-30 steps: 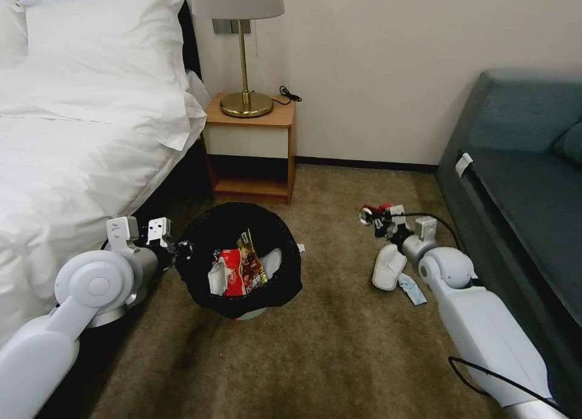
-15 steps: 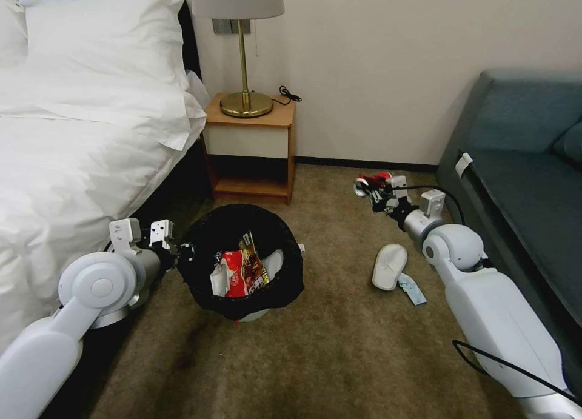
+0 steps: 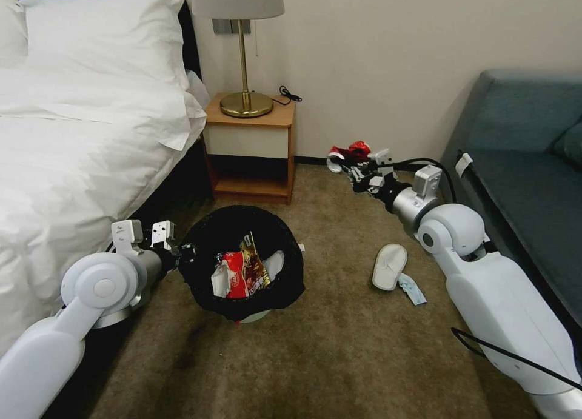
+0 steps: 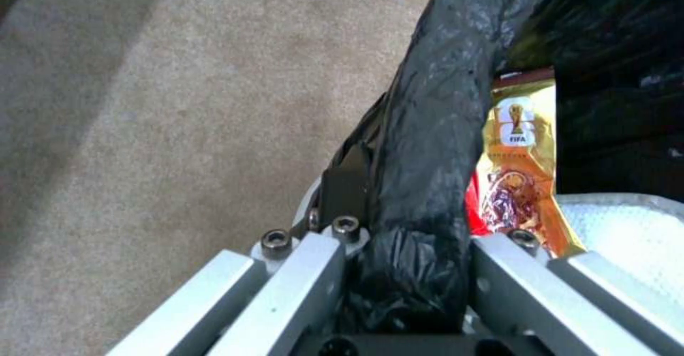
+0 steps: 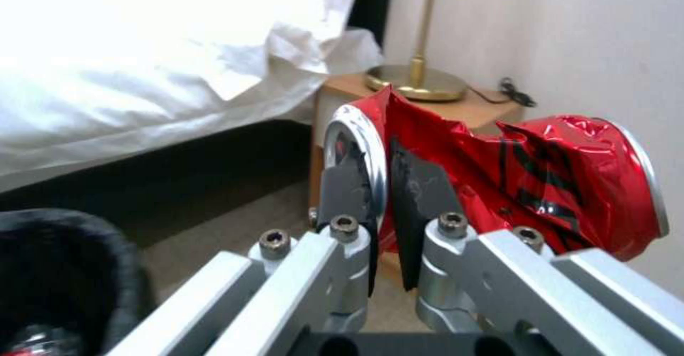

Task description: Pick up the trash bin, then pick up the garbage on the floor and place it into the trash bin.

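Observation:
The trash bin (image 3: 206,232), lined with a black bag, hangs just above the carpet beside the bed. My left gripper (image 3: 182,252) is shut on its left rim (image 4: 420,185). Inside lie a red-white wrapper (image 3: 233,274), a gold wrapper (image 4: 523,158) and white tissue (image 3: 217,279). My right gripper (image 3: 353,166) is raised to the right of the bin, in front of the wall, shut on a crushed red can (image 5: 556,169). A white slipper (image 3: 389,266) and a small blue-white packet (image 3: 413,289) lie on the floor under the right arm.
The bed (image 3: 73,140) lines the left side. A wooden nightstand (image 3: 251,146) with a brass lamp (image 3: 244,55) stands behind the bin. A dark teal sofa (image 3: 527,182) bounds the right. Open carpet (image 3: 315,358) lies in front.
My right arm has lifted the red can higher and carried it left, away from the slipper. The left arm and the bin have barely moved.

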You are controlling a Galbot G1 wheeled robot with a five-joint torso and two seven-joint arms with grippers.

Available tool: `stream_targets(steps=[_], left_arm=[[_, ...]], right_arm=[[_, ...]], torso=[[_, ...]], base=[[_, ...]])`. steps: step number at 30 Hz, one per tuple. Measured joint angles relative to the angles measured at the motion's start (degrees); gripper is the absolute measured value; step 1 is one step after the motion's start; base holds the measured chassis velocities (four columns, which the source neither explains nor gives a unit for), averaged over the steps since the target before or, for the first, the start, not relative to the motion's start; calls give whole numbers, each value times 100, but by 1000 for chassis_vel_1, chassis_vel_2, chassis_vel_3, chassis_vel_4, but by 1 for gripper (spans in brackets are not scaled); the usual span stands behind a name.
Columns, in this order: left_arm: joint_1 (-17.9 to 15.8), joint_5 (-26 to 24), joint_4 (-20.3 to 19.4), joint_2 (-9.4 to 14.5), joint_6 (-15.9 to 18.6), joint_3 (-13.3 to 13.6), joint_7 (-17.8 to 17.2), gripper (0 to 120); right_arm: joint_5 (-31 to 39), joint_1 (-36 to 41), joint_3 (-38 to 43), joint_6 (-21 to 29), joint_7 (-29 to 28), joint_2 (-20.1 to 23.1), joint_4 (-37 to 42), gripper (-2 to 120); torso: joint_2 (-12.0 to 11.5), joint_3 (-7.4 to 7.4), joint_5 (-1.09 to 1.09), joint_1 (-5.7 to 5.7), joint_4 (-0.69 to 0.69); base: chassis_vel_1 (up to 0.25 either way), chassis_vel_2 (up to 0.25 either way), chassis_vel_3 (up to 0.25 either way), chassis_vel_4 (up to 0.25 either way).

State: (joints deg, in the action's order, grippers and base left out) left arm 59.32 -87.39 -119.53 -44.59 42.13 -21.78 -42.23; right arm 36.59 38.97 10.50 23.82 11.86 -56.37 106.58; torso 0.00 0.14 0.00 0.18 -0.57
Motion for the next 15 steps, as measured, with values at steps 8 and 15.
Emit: stream_targets(steps=[8, 15], left_arm=[[-23, 9, 34, -9, 0, 33, 39, 3], [-55, 69, 76, -53, 0, 89, 77, 3]], right_arm=[[245, 90, -235, -110, 465, 305, 373, 4], [383, -22, -524, -158, 1098, 542, 639, 4]], torso=[[0, 0, 1, 0, 0], [0, 0, 0, 0, 0]], base=[[0, 0, 0, 0], [0, 0, 0, 0]])
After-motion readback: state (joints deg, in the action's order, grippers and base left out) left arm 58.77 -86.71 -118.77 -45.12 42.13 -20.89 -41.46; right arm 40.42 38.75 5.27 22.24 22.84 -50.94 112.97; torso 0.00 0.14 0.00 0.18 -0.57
